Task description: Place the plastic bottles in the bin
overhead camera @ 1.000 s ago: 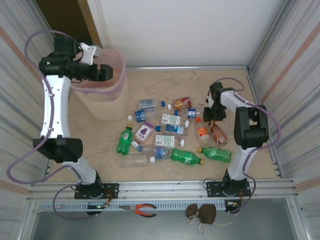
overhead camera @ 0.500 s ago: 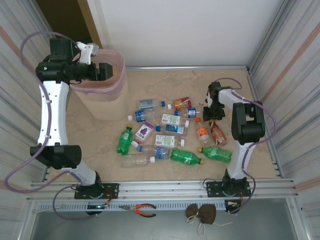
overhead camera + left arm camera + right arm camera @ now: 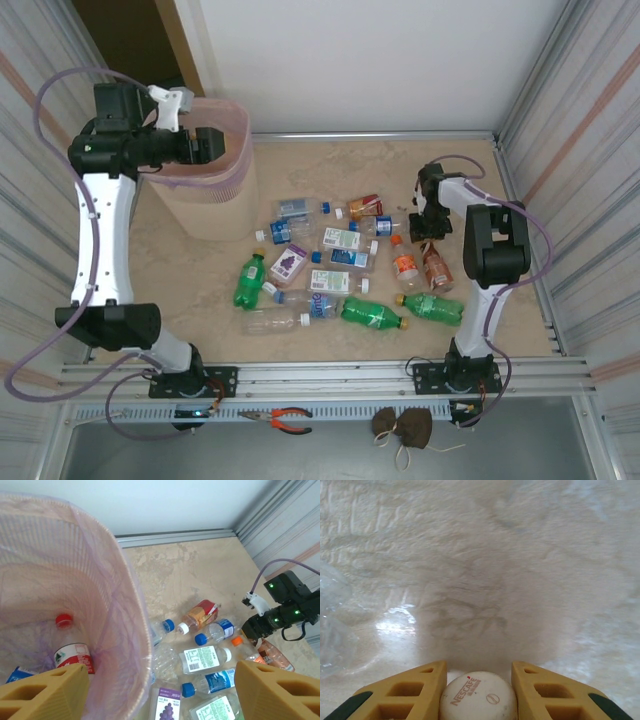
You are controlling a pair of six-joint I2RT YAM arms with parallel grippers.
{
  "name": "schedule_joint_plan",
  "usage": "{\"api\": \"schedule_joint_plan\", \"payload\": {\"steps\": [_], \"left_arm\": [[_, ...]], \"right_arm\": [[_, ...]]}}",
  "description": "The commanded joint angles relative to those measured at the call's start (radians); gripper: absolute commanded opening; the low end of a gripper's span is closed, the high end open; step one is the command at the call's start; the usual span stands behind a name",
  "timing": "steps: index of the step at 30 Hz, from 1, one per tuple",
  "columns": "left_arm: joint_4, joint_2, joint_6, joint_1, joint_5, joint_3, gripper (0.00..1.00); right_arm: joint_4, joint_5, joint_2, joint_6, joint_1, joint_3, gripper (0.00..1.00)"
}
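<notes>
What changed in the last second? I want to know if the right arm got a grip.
The right claw closed on the white cap of the brown bottle. The left arm's elbow swung back toward the near edge, while the left claw stayed open over the bin. The other bottles lie as before.

1. The tabletop [image 3: 330,165] is a smooth, beige, marble-look surface with a soft sheen.
2. The bin [image 3: 205,212] is matt beige plastic. Its bin liner [image 3: 127,595] is thin, crinkled, translucent pink film.
3. The green bottle [image 3: 372,316] is glossy plastic.
4. The fingers [image 3: 400,692] are matt yellow plastic.
5. The white cap [image 3: 479,698] is smooth printed plastic.
6. The side walls [image 3: 590,150] are striped, pleated fabric.
</notes>
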Motion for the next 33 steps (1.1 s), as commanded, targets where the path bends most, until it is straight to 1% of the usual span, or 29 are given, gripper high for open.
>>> {"api": "schedule_joint_plan", "payload": {"steps": [1,4,6,9,12,17,21,27,31,33], "left_arm": [[0.129,-0.068,-0.053,0.002,0.061,-0.065,0.76],[0.241,-0.117,-0.104,0.002,0.11,-0.148,0.75],[0.324,-0.147,-0.14,0.0,0.152,-0.203,0.75],[0.447,-0.19,-0.191,-0.018,0.195,-0.285,0.75],[0.542,-0.22,-0.222,-0.048,0.212,-0.347,0.75],[0.659,-0.255,-0.223,-0.158,0.173,-0.426,0.75],[0.696,-0.251,-0.215,-0.245,0.145,-0.443,0.76],[0.719,-0.2,-0.208,-0.391,0.122,-0.425,0.76],[0.778,-0.145,-0.215,-0.51,0.122,-0.419,0.79],[0.783,-0.113,-0.21,-0.552,0.138,-0.402,0.8]], "right_arm": [[-0.026,0.063,-0.121,0.016,-0.017,-0.01,0.25],[-0.024,0.093,-0.2,0.027,-0.024,-0.009,0.25],[-0.021,0.086,-0.258,0.038,-0.026,-0.002,0.24],[-0.014,0.055,-0.344,0.061,-0.026,0.011,0.24],[-0.004,-0.001,-0.424,0.088,-0.019,0.028,0.24],[0.052,-0.146,-0.558,0.171,0.005,0.04,0.24],[0.124,-0.238,-0.637,0.257,0.046,0.04,0.24],[0.285,-0.321,-0.733,0.378,0.138,0.022,0.25],[0.395,-0.36,-0.769,0.44,0.198,0.011,0.25],[0.434,-0.385,-0.78,0.456,0.223,0.017,0.26]]}}
